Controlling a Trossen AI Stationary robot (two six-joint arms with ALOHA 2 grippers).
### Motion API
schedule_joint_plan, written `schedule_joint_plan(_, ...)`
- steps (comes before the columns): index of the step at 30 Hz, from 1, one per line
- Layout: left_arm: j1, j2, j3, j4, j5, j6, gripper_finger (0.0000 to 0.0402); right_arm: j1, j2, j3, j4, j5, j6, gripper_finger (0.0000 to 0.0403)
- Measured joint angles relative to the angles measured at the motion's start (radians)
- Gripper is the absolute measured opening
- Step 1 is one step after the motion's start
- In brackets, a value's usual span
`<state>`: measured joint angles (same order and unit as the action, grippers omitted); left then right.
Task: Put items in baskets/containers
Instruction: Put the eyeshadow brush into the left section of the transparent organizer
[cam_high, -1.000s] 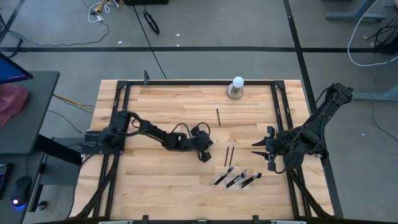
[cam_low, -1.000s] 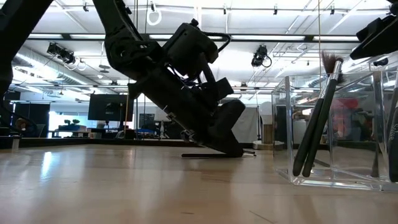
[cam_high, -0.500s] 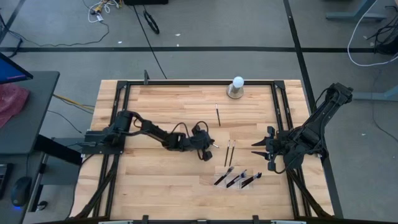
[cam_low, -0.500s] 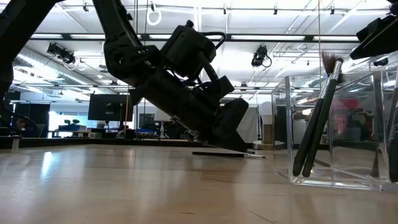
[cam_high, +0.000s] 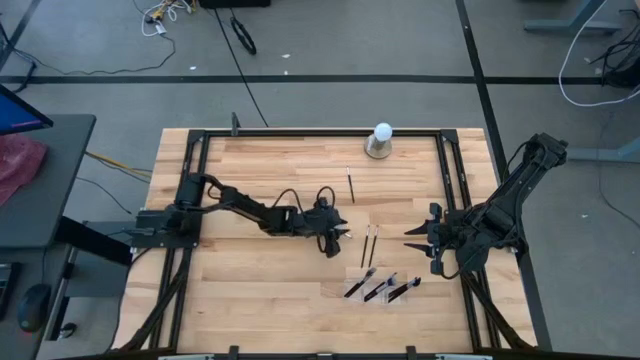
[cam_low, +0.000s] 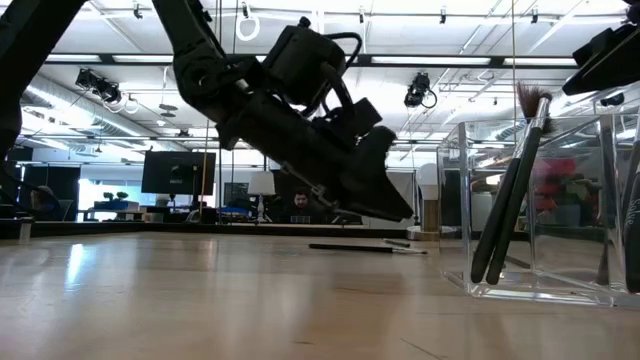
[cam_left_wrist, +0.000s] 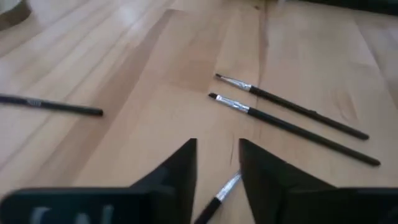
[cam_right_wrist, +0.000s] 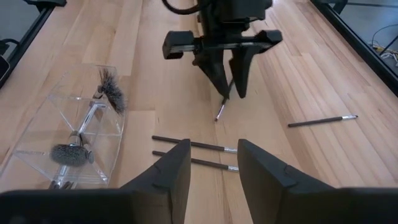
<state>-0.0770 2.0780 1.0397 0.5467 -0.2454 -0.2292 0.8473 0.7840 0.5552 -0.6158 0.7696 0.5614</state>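
My left gripper (cam_high: 338, 238) hangs open a little above the table's middle. A slim dark brush (cam_left_wrist: 222, 191) lies flat on the wood below the gap between its fingers; the low view shows this brush (cam_low: 365, 247) clear of the fingertips. Two more brushes (cam_left_wrist: 283, 115) lie side by side just beyond it, and another brush (cam_high: 351, 186) lies toward the far edge. The clear tray (cam_right_wrist: 37, 134) near the front holds several brushes, some leaning on its walls. My right gripper (cam_high: 412, 237) waits open at the right, pointing at the pair.
A white ball on a grey round base (cam_high: 380, 140) stands at the far edge. A black frame (cam_high: 300, 133) borders the table. Bare wood lies left of the tray.
My left gripper has risen off the table and tipped its fingers upward, drifting slightly toward the right edge. The brush that lay under its fingertips slid a little to the right and now lies flat on the wood, free of the gripper.
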Motion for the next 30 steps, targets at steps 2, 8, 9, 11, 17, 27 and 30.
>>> schedule_joint_plan(2,0.019,-0.011,0.0,-0.028,0.066,0.035,0.0149,0.0,0.0,0.0,0.005,0.0,-0.002,0.0134)
schedule_joint_plan(8,0.063,-0.006,0.0,-0.145,0.206,0.184,0.0179,0.0,0.0,0.0,0.005,0.0,-0.003,0.0134)
schedule_joint_plan(9,0.066,-0.004,0.0,-0.162,0.206,0.205,0.0179,0.0,0.0,0.0,0.005,0.0,-0.003,0.0134)
schedule_joint_plan(11,0.071,-0.002,0.0,-0.173,0.207,0.237,0.0175,0.0,0.0,0.0,0.008,0.0,-0.004,0.0134)
schedule_joint_plan(17,0.075,0.02,0.003,-0.158,0.235,0.298,0.0152,0.0,0.0,0.0,0.035,-0.001,-0.036,0.0134)
schedule_joint_plan(27,0.067,0.096,0.009,-0.122,0.279,0.219,0.007,0.0,0.0,0.0,0.058,-0.029,-0.082,0.0134)
schedule_joint_plan(30,0.066,0.096,0.008,-0.121,0.28,0.19,0.003,0.0,0.0,0.0,0.057,-0.03,-0.082,0.0134)
